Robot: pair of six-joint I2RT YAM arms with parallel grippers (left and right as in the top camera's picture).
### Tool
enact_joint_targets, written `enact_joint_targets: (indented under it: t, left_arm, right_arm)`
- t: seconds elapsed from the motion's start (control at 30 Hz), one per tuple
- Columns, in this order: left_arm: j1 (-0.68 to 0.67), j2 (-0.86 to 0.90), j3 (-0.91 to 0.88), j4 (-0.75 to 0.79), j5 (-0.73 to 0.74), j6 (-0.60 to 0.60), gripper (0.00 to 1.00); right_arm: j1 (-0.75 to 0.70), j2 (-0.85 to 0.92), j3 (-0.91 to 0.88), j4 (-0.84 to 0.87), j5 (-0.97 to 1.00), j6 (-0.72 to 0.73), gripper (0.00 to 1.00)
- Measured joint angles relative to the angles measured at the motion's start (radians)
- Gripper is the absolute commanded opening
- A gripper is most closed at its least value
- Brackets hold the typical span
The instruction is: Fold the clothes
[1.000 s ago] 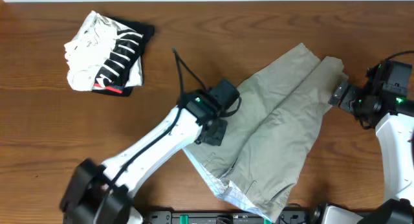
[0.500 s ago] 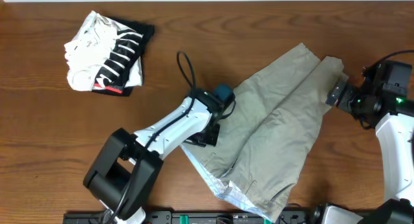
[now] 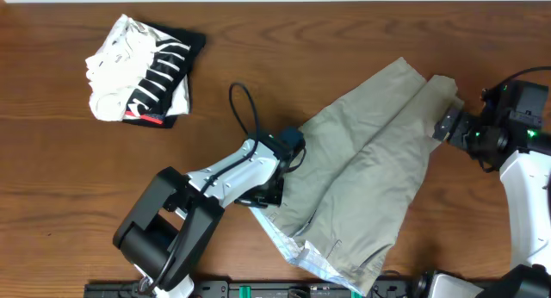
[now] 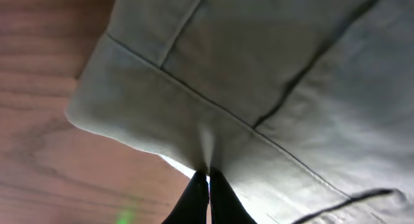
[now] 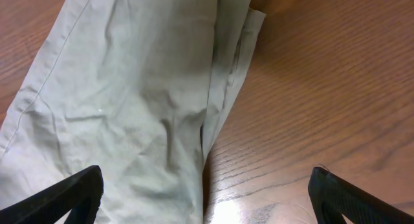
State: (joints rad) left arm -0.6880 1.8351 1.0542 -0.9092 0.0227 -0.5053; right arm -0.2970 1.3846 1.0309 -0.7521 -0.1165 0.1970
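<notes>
The khaki grey-green shorts lie folded lengthwise, slanting across the table's right half, with the pale blue waistband lining near the front edge. My left gripper is at the shorts' left edge; in the left wrist view its fingers are pinched shut on the hem of the shorts. My right gripper is open and empty at the far leg ends; the right wrist view shows its wide-apart fingers above the leg hem.
A folded black-and-white striped garment with a red mark lies at the back left. Bare wooden table surrounds it. The left arm's cable loops over the table behind the gripper.
My left gripper has drawn back toward the front left along the shorts' left edge and lowered. The right arm and the shorts have hardly moved.
</notes>
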Motion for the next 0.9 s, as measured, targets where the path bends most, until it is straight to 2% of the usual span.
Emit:
enact_joint_targets:
  t: [0.33, 0.9]
  left_arm:
    - [0.000, 0.000, -0.002, 0.051, 0.000, -0.041, 0.07]
    - [0.029, 0.000, -0.002, 0.095, 0.020, -0.045, 0.07]
  right_arm:
    - [0.000, 0.000, 0.000, 0.000, 0.000, 0.000, 0.99]
    - [0.000, 0.000, 0.000, 0.000, 0.000, 0.000, 0.99]
